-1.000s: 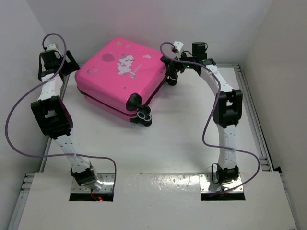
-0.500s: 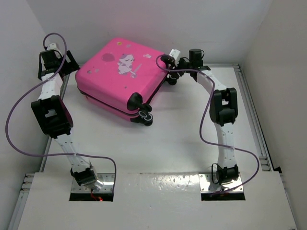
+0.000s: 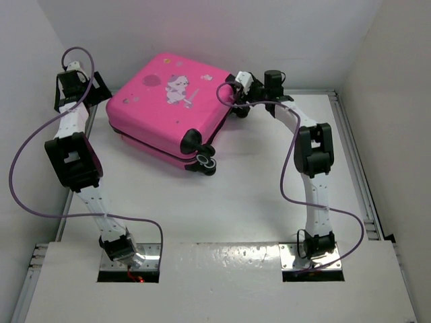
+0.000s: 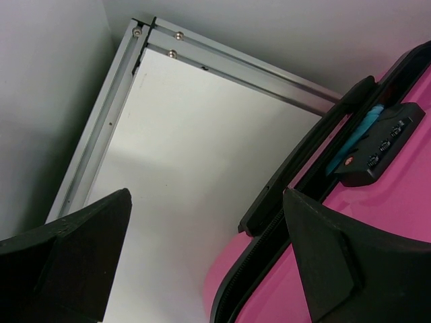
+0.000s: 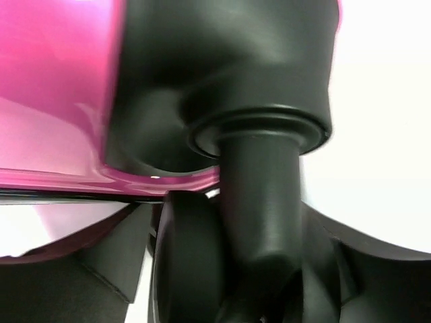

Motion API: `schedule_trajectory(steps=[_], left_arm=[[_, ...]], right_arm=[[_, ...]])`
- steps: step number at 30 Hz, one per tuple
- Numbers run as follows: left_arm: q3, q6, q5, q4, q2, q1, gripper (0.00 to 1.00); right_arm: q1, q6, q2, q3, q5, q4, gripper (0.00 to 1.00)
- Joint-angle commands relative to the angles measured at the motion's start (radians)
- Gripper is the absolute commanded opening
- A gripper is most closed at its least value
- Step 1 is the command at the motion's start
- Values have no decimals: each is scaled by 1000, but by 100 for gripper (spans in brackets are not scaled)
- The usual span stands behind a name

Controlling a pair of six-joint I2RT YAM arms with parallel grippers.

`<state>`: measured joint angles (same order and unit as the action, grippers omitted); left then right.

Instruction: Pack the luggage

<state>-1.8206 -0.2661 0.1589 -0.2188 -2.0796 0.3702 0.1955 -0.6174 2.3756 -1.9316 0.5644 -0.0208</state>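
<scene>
The luggage (image 3: 168,108), a bright pink hard-shell suitcase with a white cartoon print, lies flat and closed at the back of the table. My left gripper (image 3: 101,91) is open beside its left corner. In the left wrist view the left gripper (image 4: 205,229) has its fingers wide apart, with the luggage (image 4: 377,229), its black handle (image 4: 303,155) and its lock (image 4: 380,145) to the right. My right gripper (image 3: 237,108) is at the right rear corner. In the right wrist view the right gripper (image 5: 229,269) is open, with a black wheel (image 5: 188,269) between its fingers under the pink shell (image 5: 54,81).
Two more black wheels (image 3: 204,161) stick out at the suitcase's near corner. Aluminium rails (image 4: 236,64) and white walls border the table at the back and sides. A purple cable (image 3: 27,161) loops off the left arm.
My right gripper has moved left, from beside the suitcase's right rear corner to right up against the wheel there. The left arm and the suitcase have barely moved.
</scene>
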Motion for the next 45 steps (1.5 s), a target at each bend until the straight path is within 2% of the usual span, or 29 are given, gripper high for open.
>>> schedule_trajectory(steps=[1, 4, 5, 8, 11, 14, 21, 25, 26, 29, 31, 35, 39, 41, 45], left_arm=[[23, 73, 34, -152, -45, -25, 100], [23, 73, 44, -152, -45, -25, 100], [23, 73, 44, -152, -45, -25, 100], [23, 82, 44, -152, -45, -25, 100], [-14, 91, 7, -152, -66, -25, 100], [-81, 111, -21, -152, -109, -34, 100], [-198, 183, 43, -201, -209, -105, 100], [-161, 251, 152, -229, -223, -192, 100], [-161, 287, 180, -238, -223, -212, 100], [-137, 342, 278, -269, -241, -301, 100], [-146, 372, 300, -280, -250, -330, 100], [-201, 419, 427, -304, -260, -385, 100], [-249, 395, 536, -304, -292, -396, 98], [-259, 380, 609, -289, -292, -396, 98], [-206, 357, 637, -200, -254, -396, 97]], right_arm=[[70, -74, -96, -4, 34, -198, 73], [74, -136, -104, 18, 55, -197, 56], [76, -142, -122, 25, 60, -209, 40], [78, -162, -173, 97, 66, -245, 14], [73, -168, -222, 192, 78, -286, 0], [64, -162, -305, 284, 114, -303, 0], [58, -196, -604, 704, 147, -208, 0], [82, -150, -794, 930, 83, -116, 0], [97, -127, -887, 1009, 51, -110, 0], [143, -69, -999, 1158, -56, -123, 0], [186, -35, -1036, 1224, -160, -210, 0], [208, -18, -1021, 1208, -303, -339, 0], [208, 7, -981, 1142, -414, -503, 0], [211, 13, -972, 1111, -434, -574, 0], [246, 18, -955, 1053, -446, -706, 0]])
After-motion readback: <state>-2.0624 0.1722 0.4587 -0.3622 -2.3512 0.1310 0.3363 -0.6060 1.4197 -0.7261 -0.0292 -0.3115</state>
